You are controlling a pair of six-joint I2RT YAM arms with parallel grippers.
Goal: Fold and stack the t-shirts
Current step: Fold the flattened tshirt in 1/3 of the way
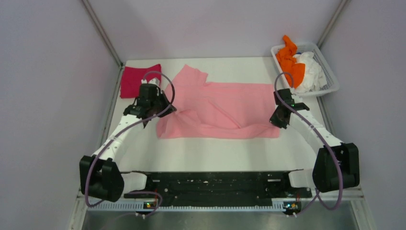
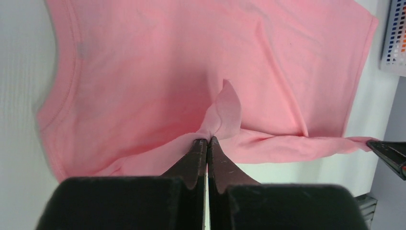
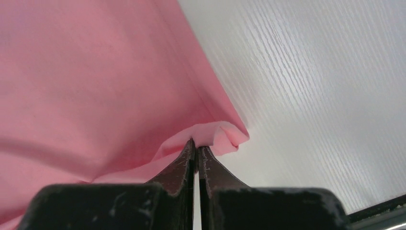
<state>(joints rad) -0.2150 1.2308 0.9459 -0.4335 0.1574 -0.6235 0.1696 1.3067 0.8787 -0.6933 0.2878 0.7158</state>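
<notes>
A large light pink t-shirt (image 1: 225, 108) lies spread across the middle of the white table, its near edge lifted into a fold. My left gripper (image 1: 154, 114) is shut on the pink t-shirt's near left corner (image 2: 218, 120), pinching a tuft of cloth. At the near right corner my right gripper (image 1: 278, 120) is shut on the pink t-shirt (image 3: 210, 134) too. A folded magenta-red t-shirt (image 1: 136, 79) rests at the far left. Orange (image 1: 289, 60) and white (image 1: 312, 72) t-shirts are bundled in the basket.
A white slatted basket (image 1: 332, 80) stands at the far right corner, seen also at the left wrist view's right edge as the basket (image 2: 395, 38). Grey walls and metal posts enclose the table (image 1: 215, 153). The arm bases sit along the near edge.
</notes>
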